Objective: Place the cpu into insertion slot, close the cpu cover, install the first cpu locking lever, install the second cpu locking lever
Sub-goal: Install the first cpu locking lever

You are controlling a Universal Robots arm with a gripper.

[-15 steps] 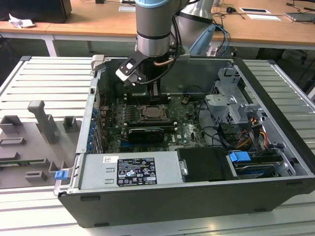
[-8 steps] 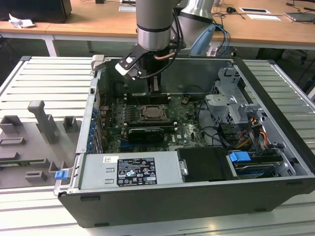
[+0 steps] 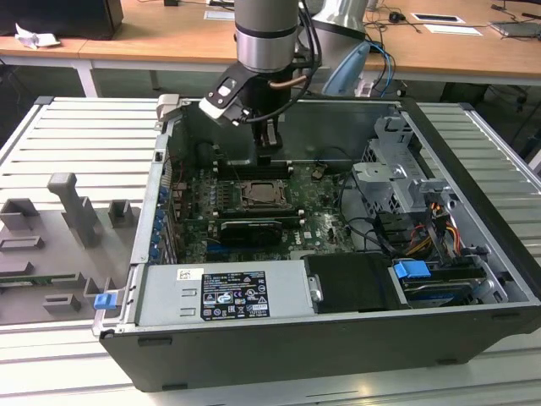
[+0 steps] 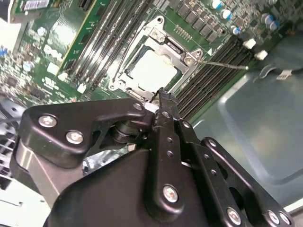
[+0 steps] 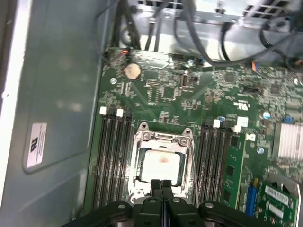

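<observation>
Over the open computer case (image 3: 338, 338) on the slatted worktop (image 3: 76, 135), the arm (image 3: 266, 34) stood straight down, wrist vertical, its gripper (image 3: 269, 150) inside the case above the green board. The gripper's fingers (image 5: 156, 187) were pressed together, tip against tip, in both wrist views. Just below and ahead of those tips lay the insertion slot (image 3: 248, 196), with memory slots (image 5: 111, 156) flanking it on either side. The cpu cover (image 5: 163, 138) lay flat over the slot, and the cpu (image 5: 161, 165) sat inside, its pale face showing through the cover's window. A thin wire lever (image 5: 192, 175) ran along one side of the cover. The gripper's black body hid the slot's nearest edge in the first wrist view. Whether the lever was latched could not be told, nor whether the fingertips touched the slot's frame.
</observation>
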